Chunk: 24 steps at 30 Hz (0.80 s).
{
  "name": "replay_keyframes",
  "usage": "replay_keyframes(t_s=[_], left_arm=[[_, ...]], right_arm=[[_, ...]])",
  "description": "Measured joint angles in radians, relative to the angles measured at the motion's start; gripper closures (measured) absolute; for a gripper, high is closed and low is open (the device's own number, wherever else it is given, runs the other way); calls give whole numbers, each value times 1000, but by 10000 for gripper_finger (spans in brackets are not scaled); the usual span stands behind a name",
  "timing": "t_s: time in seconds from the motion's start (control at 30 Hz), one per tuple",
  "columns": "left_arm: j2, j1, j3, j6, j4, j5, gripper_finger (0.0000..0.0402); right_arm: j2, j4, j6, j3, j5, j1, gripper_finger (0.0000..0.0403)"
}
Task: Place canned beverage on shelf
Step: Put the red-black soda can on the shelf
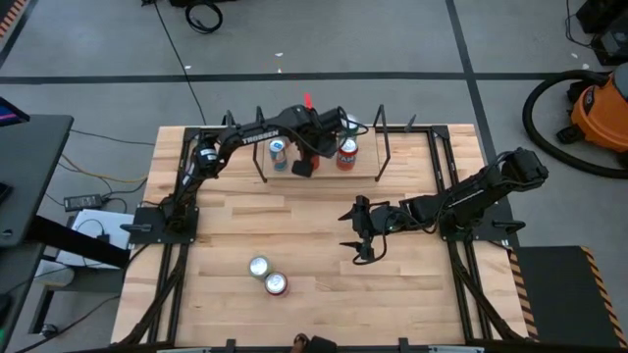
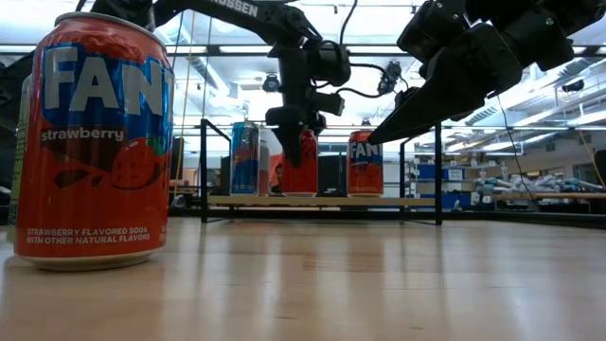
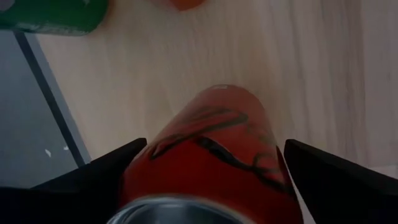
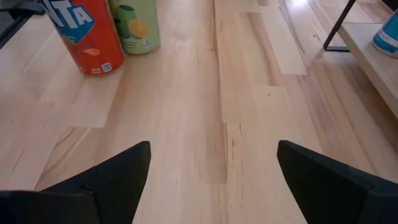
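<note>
The shelf point(image 1: 324, 175), a low wood plank on black rod uprights, stands at the table's far side. Several cans stand upright on its plank point(image 2: 327, 201), among them a blue one point(image 2: 244, 158), a red one point(image 2: 301, 170) in the middle and a red Fanta can point(image 2: 365, 163). My left gripper point(image 3: 214, 146) points down over the middle red can point(image 3: 211, 155), open, one finger on either side of it. Whether a finger touches the can does not show. My right gripper point(image 1: 361, 233) hangs open over the table's middle right, nothing between its fingers point(image 4: 214, 180).
A red Fanta strawberry can point(image 1: 277, 284) and a green can point(image 1: 259, 266) stand together near the table's front edge, left of centre. Bare wood lies between them and the shelf. Black frame rails point(image 1: 446, 186) run along both table sides.
</note>
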State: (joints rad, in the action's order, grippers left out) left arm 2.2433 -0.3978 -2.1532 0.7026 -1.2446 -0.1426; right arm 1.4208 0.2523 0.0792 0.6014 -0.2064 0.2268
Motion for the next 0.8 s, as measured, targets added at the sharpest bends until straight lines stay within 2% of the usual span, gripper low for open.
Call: replay_keyframes(t_s=[0.43,0.8], left_arm=[[-39,12,-2,-7,5,-17,12],[-93,2,-3,-57,18,46,12]], right_arm=[[0,0,8,0,-3,1,41],[0,8,8,0,-5,1,41]])
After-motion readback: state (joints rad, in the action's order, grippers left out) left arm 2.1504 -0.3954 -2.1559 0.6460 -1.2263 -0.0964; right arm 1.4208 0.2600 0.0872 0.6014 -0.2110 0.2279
